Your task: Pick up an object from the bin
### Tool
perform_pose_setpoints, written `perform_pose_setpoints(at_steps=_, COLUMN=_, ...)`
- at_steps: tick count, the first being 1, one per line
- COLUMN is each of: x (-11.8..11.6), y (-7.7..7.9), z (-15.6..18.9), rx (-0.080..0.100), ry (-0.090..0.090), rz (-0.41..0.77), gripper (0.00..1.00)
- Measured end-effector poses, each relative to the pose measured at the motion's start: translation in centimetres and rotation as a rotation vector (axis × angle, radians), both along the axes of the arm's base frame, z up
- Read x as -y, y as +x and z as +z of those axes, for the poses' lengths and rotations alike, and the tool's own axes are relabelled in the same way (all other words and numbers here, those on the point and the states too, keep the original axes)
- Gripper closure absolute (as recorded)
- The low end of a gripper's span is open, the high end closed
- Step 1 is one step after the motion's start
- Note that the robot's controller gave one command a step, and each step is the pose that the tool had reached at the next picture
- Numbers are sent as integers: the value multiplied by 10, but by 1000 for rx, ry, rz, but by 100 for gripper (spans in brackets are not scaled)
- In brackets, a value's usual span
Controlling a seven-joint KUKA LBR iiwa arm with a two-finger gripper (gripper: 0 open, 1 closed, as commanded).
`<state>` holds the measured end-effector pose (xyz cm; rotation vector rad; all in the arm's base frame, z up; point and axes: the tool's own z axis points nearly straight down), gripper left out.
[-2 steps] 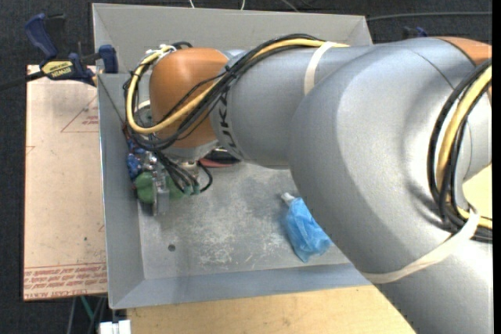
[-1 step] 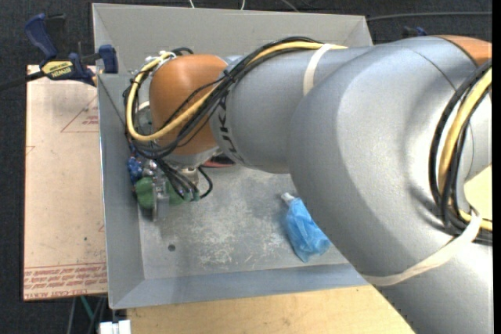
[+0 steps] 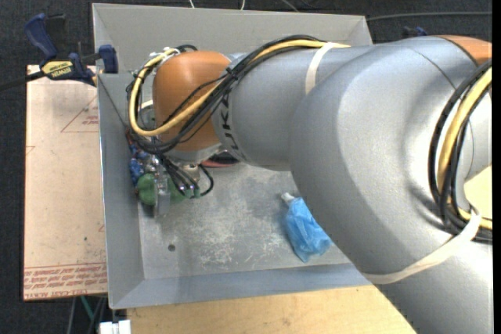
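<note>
My gripper hangs low, just beside the bin's left wall, over a small green lump with a blue bit touching it. Both sit by that wall, which I judge is why my wrist crowds it. I cannot tell whether the gripper is open or closed. A pale blue crumpled packet lies well apart from that wall.

The square grey metal bin looks matt, its floor scuffed and scratched pale. The crumpled light-blue plastic packet has a soft, wrinkled sheen. The big grey arm shell is smooth and satiny, and its rounded orange cover is smooth too.
</note>
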<state>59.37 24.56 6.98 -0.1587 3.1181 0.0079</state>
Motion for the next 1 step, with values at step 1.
perform_pose_setpoints(at_steps=1, x=-1, y=-2, z=3, rx=0, ry=-1, rz=1, gripper=100)
